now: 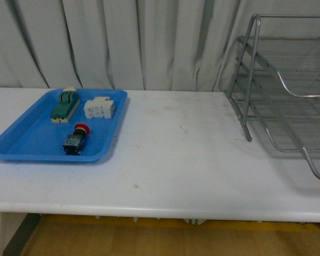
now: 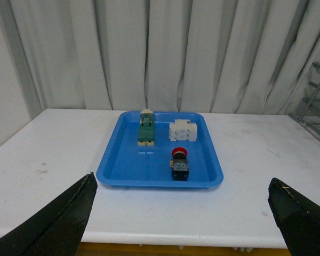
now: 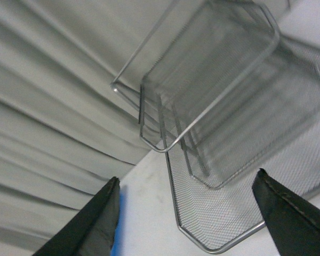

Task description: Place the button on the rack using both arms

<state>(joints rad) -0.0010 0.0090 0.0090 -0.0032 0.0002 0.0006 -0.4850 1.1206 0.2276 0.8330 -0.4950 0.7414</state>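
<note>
The button (image 1: 77, 140) has a red round cap and a dark body; it lies in the blue tray (image 1: 21, 144) on the left of the white table, also seen in the left wrist view as button (image 2: 180, 164). The silver wire-mesh rack (image 1: 288, 101) stands at the table's right. No arm shows in the front view. My left gripper (image 2: 184, 218) is open, well short of the tray, with nothing between its fingers. My right gripper (image 3: 189, 224) is open, facing the rack (image 3: 224, 106), its trays filling that view.
A green-topped beige block (image 1: 64, 104) and a white blocky component (image 1: 100, 108) share the tray with the button. Grey curtains hang behind the table (image 1: 170, 154). The table's front edge runs close to the camera.
</note>
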